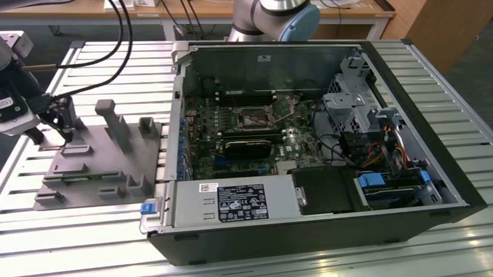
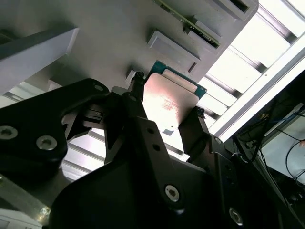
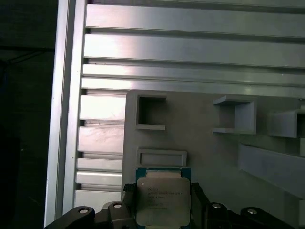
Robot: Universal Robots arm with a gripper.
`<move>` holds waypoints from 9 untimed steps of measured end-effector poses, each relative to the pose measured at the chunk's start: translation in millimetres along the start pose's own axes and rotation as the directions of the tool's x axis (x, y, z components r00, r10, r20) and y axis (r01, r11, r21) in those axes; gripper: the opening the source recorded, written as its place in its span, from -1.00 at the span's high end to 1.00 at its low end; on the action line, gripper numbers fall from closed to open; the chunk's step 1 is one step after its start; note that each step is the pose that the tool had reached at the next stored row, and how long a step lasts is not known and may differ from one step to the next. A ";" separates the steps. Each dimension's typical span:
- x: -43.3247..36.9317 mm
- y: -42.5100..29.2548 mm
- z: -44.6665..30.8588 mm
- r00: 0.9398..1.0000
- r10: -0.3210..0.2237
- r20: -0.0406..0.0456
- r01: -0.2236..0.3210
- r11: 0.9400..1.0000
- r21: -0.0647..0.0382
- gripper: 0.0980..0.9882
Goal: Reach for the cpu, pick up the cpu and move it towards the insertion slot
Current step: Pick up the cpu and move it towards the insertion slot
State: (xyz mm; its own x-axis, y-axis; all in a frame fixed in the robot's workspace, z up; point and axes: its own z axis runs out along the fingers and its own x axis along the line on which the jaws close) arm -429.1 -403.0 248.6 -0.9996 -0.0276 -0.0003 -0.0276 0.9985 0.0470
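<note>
cpu (image 2: 167, 107): shiny top showing, grey fixture (image 2: 109, 28) right behind it.
gripper (image 2: 167, 95): black fingers (image 2: 133, 102) touching both cpu edges.

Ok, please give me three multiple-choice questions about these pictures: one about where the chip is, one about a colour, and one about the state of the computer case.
1. Where is the chip?
A. On a shelf.
B. At the grey plate, right by the gripper.
C. In a person's hand.

2. What colour is the chip's edge around its metal top?
A. Red.
B. Yellow.
C. Blue-green.

3. How is the computer case?
A. Open, with the board showing.
B. Closed by a side panel.
C. Wrapped in a box.

Answers:
1 B: both wrist views show the chip against the grey plate at the gripper.
2 C: the first wrist view shows a blue-green border around the silver top.
3 A: the exterior view looks straight into the case at the board.
</note>
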 end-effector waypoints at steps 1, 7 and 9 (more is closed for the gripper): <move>0.0 0.0 -0.9 1.000 0.000 0.000 0.000 1.000 0.000 0.00; 0.0 0.4 -8.5 1.000 0.000 0.000 0.000 1.000 0.000 0.00; 0.0 0.6 -12.2 1.000 0.000 0.000 0.000 1.000 0.000 0.00</move>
State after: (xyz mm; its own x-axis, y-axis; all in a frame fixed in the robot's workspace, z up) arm -429.1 -403.0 260.8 -0.9996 -0.0276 -0.0002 -0.0276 0.9985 0.0475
